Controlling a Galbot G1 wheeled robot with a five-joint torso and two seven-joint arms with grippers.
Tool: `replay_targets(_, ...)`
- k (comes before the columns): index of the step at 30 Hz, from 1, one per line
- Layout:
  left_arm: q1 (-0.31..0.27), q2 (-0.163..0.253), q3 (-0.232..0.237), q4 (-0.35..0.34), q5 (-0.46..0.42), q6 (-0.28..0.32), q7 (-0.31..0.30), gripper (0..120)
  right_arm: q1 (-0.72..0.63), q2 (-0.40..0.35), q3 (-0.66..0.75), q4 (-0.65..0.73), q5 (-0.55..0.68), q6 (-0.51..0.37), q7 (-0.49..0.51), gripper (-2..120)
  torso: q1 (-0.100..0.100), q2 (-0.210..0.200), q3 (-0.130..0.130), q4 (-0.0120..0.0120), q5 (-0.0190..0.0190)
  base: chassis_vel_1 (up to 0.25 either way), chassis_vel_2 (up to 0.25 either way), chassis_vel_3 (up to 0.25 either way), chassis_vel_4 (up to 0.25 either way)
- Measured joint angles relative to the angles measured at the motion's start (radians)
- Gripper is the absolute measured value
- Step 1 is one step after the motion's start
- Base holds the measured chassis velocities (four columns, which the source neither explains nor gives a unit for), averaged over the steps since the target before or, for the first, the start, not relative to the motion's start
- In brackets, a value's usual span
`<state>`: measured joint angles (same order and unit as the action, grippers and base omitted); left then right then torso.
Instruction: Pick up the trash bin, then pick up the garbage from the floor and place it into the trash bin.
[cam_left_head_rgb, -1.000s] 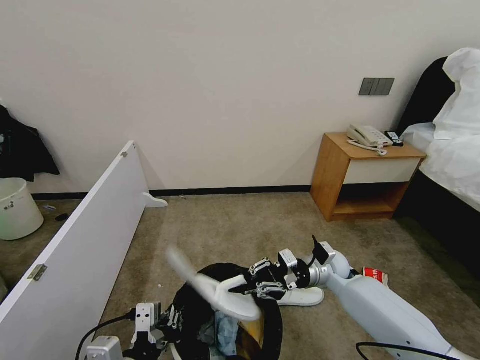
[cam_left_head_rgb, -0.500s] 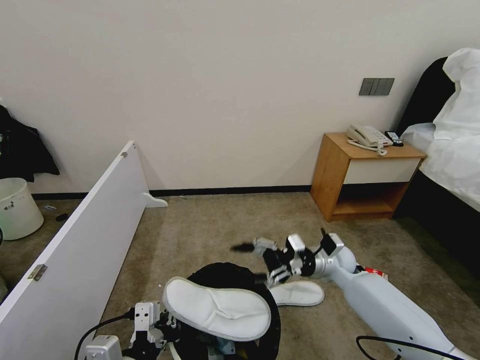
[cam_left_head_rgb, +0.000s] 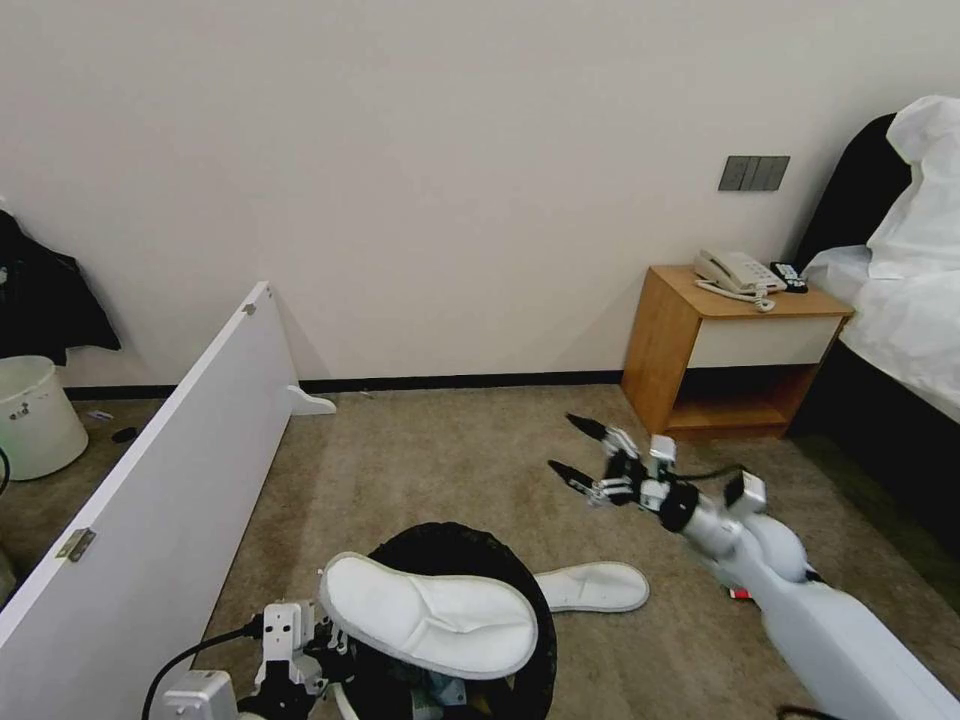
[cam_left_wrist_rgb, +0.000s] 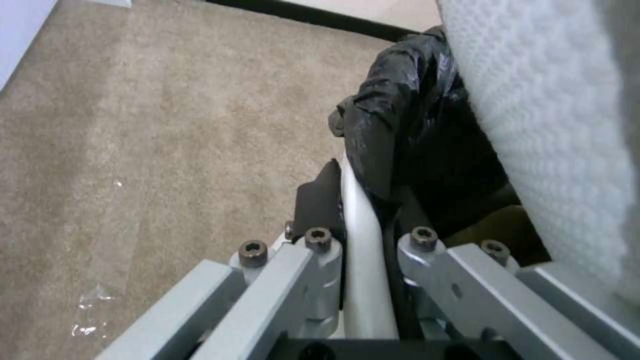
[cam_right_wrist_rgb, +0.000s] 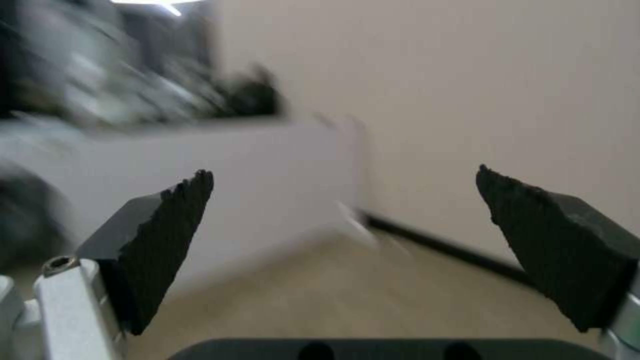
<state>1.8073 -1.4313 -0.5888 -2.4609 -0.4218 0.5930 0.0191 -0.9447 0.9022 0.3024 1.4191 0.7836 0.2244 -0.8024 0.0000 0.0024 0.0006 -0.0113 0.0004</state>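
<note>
The trash bin (cam_left_head_rgb: 455, 540), with its black bag liner (cam_left_wrist_rgb: 413, 130), is at the bottom centre of the head view. My left gripper (cam_left_head_rgb: 318, 645) is shut on its white rim (cam_left_wrist_rgb: 363, 280). One white slipper (cam_left_head_rgb: 430, 615) lies flat across the bin's mouth, and its textured sole (cam_left_wrist_rgb: 547, 125) shows in the left wrist view. A second white slipper (cam_left_head_rgb: 590, 587) rests on the carpet just right of the bin. My right gripper (cam_left_head_rgb: 578, 450) hangs open and empty in the air, up and to the right of the bin, its fingers (cam_right_wrist_rgb: 167, 240) spread wide. A bit of red packet (cam_left_head_rgb: 738, 593) peeks from behind the right arm.
A long white board (cam_left_head_rgb: 150, 480) leans along the left. A plain white bucket (cam_left_head_rgb: 35, 415) stands by dark clothes at the far left. A wooden nightstand (cam_left_head_rgb: 730, 350) with a phone (cam_left_head_rgb: 738, 270) and a bed (cam_left_head_rgb: 900, 300) fill the right side. Open carpet lies ahead.
My right gripper let go of the slipper, which dropped flat across the bin's mouth. The gripper opened, then swung forward and to the right, away from the bin. The left gripper kept its hold.
</note>
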Motion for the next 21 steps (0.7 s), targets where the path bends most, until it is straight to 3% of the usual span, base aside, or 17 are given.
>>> replay_targets(5, 0.002, 0.003, -0.001, 0.0, 0.0, 0.0, 0.0, 4, -0.064, -0.027, 0.079, -0.048, -0.164, 0.017, 0.058, 100, 0.0, 0.0, 0.0, 0.0004, 0.0, 0.0, 0.0, 0.0, 0.0)
replay_targets(11, -0.001, 0.005, 0.001, -0.001, 0.0, 0.005, 0.0, 4, -0.062, -0.029, 0.146, -0.216, -0.328, 0.014, -0.111, 100, 0.0, 0.0, 0.0, 0.0006, 0.0, 0.0, 0.0, 0.0, 0.0)
replay_targets(13, -0.001, 0.005, 0.002, -0.005, 0.001, 0.007, -0.001, 4, -0.022, -0.01, 0.183, -0.317, -0.535, 0.011, -0.217, 100, 0.0, 0.0, 0.0, 0.0004, -0.0001, 0.0, 0.0, 0.0, 0.0)
replay_targets(21, 0.003, 0.005, 0.001, -0.012, 0.003, 0.009, -0.002, 4, 0.084, 0.039, 0.177, -0.469, -0.786, -0.002, -0.261, 100, 0.0, 0.0, 0.0, 0.0003, -0.0002, 0.0, 0.0, 0.0, 0.0)
